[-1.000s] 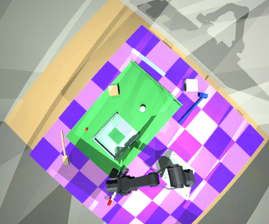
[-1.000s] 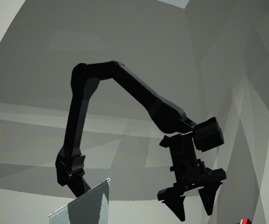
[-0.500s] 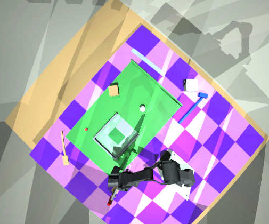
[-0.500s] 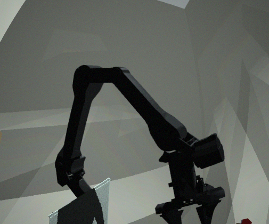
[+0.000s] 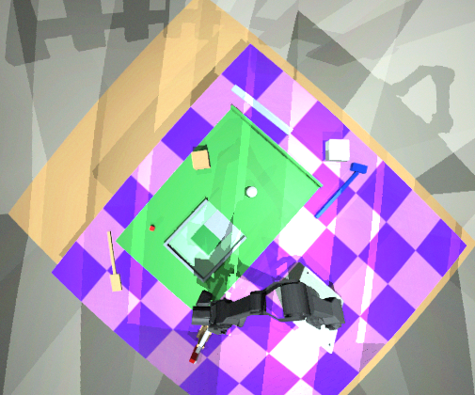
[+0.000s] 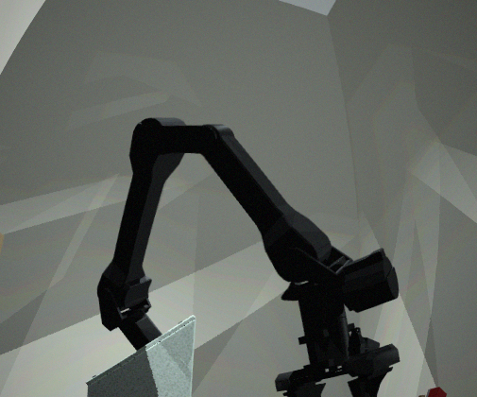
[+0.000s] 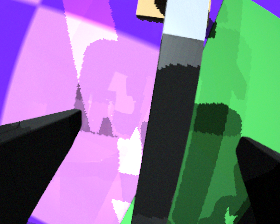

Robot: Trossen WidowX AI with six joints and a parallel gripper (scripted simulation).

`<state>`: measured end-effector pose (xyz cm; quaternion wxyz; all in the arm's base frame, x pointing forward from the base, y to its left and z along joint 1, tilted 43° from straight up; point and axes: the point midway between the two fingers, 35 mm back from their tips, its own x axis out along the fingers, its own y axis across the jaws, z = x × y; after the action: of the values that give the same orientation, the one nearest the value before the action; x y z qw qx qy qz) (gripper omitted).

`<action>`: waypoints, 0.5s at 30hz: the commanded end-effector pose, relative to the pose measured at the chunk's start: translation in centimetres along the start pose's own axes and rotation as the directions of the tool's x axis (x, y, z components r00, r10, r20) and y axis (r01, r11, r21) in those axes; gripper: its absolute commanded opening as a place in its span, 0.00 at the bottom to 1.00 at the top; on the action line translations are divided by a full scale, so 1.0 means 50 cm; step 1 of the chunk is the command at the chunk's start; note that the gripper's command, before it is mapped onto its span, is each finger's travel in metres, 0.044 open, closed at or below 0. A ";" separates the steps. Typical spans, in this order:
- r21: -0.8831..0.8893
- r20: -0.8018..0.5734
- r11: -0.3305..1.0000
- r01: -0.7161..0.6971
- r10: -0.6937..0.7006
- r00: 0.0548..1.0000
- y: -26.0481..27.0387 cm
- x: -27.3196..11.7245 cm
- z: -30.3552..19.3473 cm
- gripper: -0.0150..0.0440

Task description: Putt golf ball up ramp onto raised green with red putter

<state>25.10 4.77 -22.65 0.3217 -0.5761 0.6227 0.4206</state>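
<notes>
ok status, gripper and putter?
Gripper jaws open, empty, above the red-headed putter shaft. White golf ball resting on the green mat. Nothing seen blocking the grasp.

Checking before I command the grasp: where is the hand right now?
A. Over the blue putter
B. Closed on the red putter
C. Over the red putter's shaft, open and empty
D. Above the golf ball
C: the hand sits over the red putter, fingers spread either side of its shaft.

matt black gripper (image 5: 205, 324), wood-look table (image 5: 68, 188), smooth green turf (image 5: 275, 188)
</notes>
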 end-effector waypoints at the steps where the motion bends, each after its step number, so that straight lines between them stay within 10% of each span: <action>1: -0.003 -0.007 1.000 -0.005 0.005 1.000 0.004 0.012 -0.005 1.00; 15: 0.000 -0.001 1.000 -0.002 0.002 1.000 0.001 0.007 -0.003 0.47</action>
<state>25.00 4.51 -22.89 0.3209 -0.5758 0.6233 0.4207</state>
